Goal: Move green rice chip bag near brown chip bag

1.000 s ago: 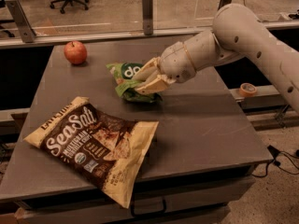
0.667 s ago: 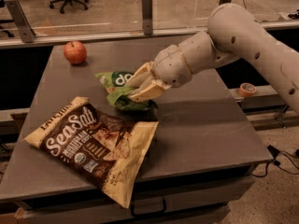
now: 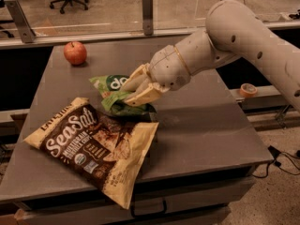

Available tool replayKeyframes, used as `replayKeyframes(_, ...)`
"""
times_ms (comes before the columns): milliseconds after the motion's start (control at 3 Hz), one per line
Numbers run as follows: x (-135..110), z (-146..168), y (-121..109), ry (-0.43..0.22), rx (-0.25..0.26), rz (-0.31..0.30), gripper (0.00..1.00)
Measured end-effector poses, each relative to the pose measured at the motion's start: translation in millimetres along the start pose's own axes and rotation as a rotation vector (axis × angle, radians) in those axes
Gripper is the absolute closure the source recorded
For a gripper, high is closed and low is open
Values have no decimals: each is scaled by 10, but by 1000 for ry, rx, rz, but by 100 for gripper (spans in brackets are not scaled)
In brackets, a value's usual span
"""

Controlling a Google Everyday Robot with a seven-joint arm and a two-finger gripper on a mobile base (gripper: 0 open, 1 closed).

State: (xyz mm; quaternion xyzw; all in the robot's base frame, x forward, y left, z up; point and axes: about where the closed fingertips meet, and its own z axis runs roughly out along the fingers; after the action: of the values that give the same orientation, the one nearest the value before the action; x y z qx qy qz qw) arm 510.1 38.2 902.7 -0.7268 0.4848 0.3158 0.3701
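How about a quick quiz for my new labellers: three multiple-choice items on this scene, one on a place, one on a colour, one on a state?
1. Where on the table is the apple? A. near edge B. far left corner C. right edge
2. What colour is the apple? A. green B. yellow C. red
3. The gripper, over the table's middle, has its fingers: A. opening around the green bag B. open over the apple C. open on bare table
Answers: B, it sits at the far left corner; C, its skin is red; A, both fingers are opening around the bag just behind the brown bag.
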Motion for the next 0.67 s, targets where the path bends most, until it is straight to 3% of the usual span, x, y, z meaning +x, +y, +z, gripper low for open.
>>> replayKeyframes(667, -39, -69, -6, 15, 6, -14, 12)
